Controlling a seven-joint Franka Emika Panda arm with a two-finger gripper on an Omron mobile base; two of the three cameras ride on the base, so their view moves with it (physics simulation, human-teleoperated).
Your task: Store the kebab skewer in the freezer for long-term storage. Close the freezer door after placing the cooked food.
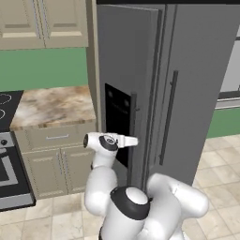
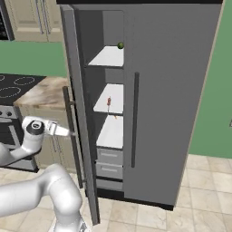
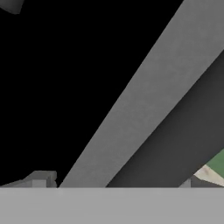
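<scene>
The freezer door (image 1: 124, 61) stands partly open, and its edge (image 2: 77, 90) faces the right base camera. Inside the freezer (image 2: 111, 27), the kebab skewer (image 2: 109, 102) lies on the middle white shelf, a thin stick with red-brown chunks. My gripper (image 1: 136, 140) is open and empty, right up against the door's outer face beside the black dispenser panel (image 1: 117, 117) and the dark bar handle (image 2: 72, 136). In the hand view my gripper (image 3: 113, 183) looks at a grey strip of the door, with the fingertips (image 3: 41, 178) set wide apart.
A small green fruit (image 2: 120, 45) sits on the top shelf, and grey drawers (image 2: 109, 158) are below the shelves. The plain grey fridge door (image 1: 197, 70) is closed. A marble counter (image 1: 51, 105) and a stove (image 2: 18, 84) lie to the left.
</scene>
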